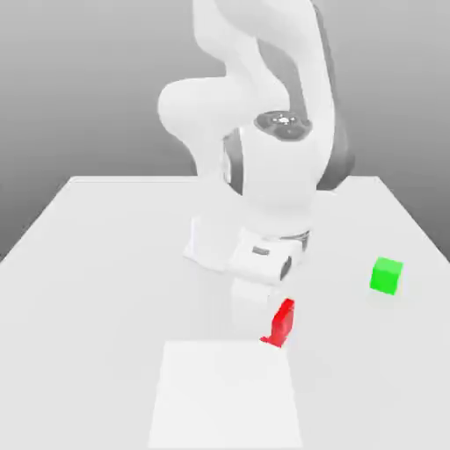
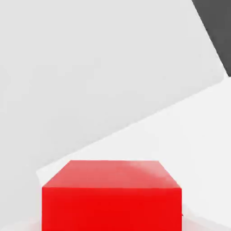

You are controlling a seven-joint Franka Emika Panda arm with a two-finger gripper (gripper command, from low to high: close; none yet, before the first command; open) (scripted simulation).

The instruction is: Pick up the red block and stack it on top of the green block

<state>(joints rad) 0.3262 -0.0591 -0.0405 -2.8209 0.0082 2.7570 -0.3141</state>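
Grey, featureless backdrop sits behind a pale grey table [image 1: 97,228] that stretches across the exterior view. On the table's near part lies a brighter white square patch [image 1: 224,395]. A white robot arm [image 1: 264,105] rises from the far side of the table and bends forward and down over the middle, its hand pointing at the surface. Below the hand, the gripper [image 1: 279,322] is closed on the red block [image 1: 281,323], which shows as a narrow red shape just under the white hand, partly covered by it. The block sits at the far edge of the white patch, near that patch's corner on the exterior view's right; whether it touches the surface or hangs a little above it cannot be told. The green block [image 1: 386,275] stands alone on the table, well apart from the red one, toward the exterior view's right and a little farther back. It rests flat and upright, with nothing touching it. In the hand view, the red block [image 2: 112,196] looms close, its smooth top face and one plain side showing, with pale table surface beyond it and a dark wedge of background at one corner. A lighter band of the white patch [image 2: 189,131] crosses the surface behind the block.
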